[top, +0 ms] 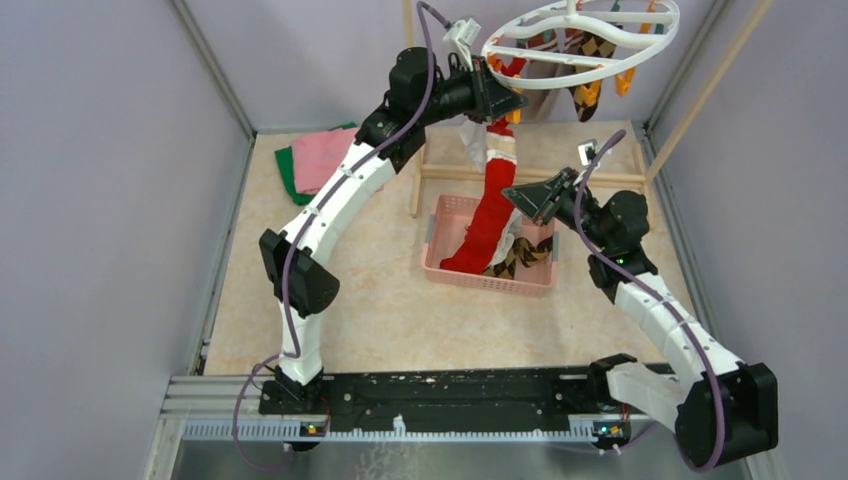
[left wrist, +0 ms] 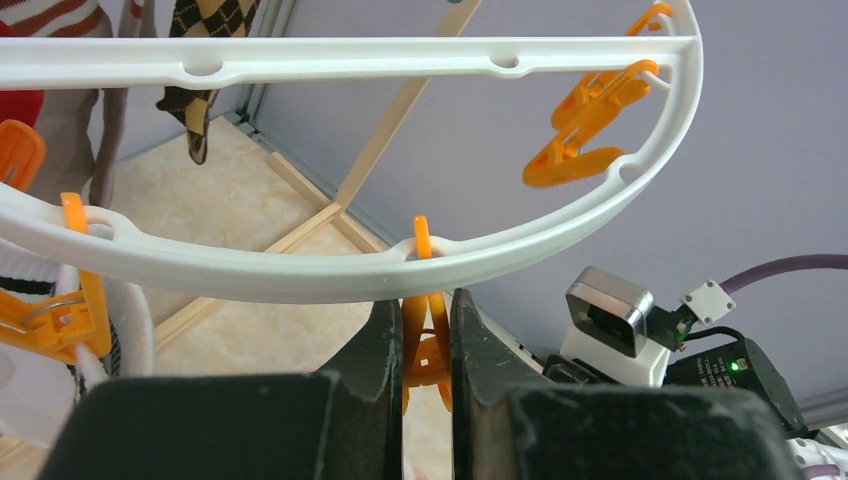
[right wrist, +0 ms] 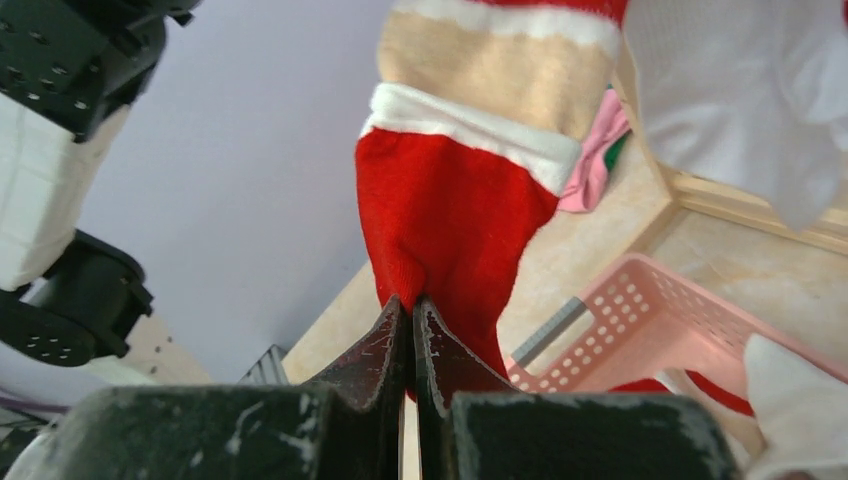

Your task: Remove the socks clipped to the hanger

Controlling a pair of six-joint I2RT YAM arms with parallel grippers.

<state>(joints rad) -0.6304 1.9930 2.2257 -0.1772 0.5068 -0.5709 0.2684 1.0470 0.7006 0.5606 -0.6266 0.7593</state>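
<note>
The right fingers (top: 515, 192) clench the red sock (top: 492, 215) hanging down into the pink basket (top: 440, 250). Farther up, the left fingers (top: 507, 101) pinch an orange clip (left wrist: 422, 345) on the hanger (left wrist: 300, 275); squeeze it fully open before pulling the sock gently down.

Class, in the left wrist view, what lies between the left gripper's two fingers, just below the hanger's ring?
An orange clip hanging from the hanger; the left gripper pinches it. The left wrist view shows this.
</note>
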